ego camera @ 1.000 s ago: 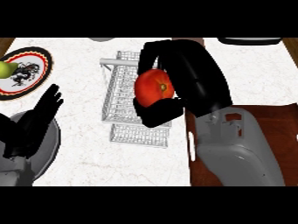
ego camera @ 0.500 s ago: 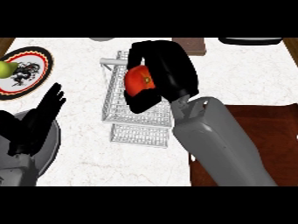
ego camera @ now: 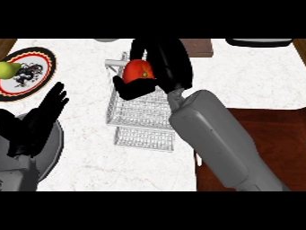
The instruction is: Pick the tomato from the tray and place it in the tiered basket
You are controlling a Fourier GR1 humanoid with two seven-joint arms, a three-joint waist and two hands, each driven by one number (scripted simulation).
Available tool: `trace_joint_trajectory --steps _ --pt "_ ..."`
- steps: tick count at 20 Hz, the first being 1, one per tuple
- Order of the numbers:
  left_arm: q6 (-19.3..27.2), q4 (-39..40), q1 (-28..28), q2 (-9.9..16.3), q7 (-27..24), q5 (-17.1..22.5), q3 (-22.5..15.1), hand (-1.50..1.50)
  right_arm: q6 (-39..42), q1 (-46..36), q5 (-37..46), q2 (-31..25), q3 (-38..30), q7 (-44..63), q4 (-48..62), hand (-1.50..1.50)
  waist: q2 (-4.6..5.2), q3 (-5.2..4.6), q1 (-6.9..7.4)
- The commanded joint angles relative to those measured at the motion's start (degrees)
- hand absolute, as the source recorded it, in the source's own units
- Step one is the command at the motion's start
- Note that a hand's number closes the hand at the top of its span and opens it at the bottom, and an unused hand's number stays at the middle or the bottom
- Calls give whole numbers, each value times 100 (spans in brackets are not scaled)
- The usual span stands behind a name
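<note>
A red tomato (ego camera: 137,72) is held over the upper part of the white wire tiered basket (ego camera: 142,117), with my right hand (ego camera: 162,67) curled round it, thumb below and fingers above. The right forearm reaches up from the lower right across the basket's right side. The dark brown tray (ego camera: 281,134) lies at the right, partly hidden by that forearm. My left hand (ego camera: 32,123) rests open at the lower left, fingers pointing up, holding nothing.
A round plate (ego camera: 23,74) with a red and black rim sits at the upper left and carries a green pear (ego camera: 6,69). A dark object (ego camera: 198,47) lies behind the basket, and dark dishes (ego camera: 258,42) show at the top edge.
My right hand has carried the tomato further up and to the left over the basket. The left hand has stayed in place.
</note>
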Motion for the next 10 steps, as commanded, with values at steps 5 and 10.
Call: trace_joint_trajectory --steps 5,10 --pt "129 -167 95 -215 44 -205 -144 0 -885 -393 -359 5 604 -7 865 -150 4 -5 -24" --pt "-118 -281 18 10 226 7 54 0 -1421 -928 -1284 5 622 -201 1415 -150 19 -4 55"
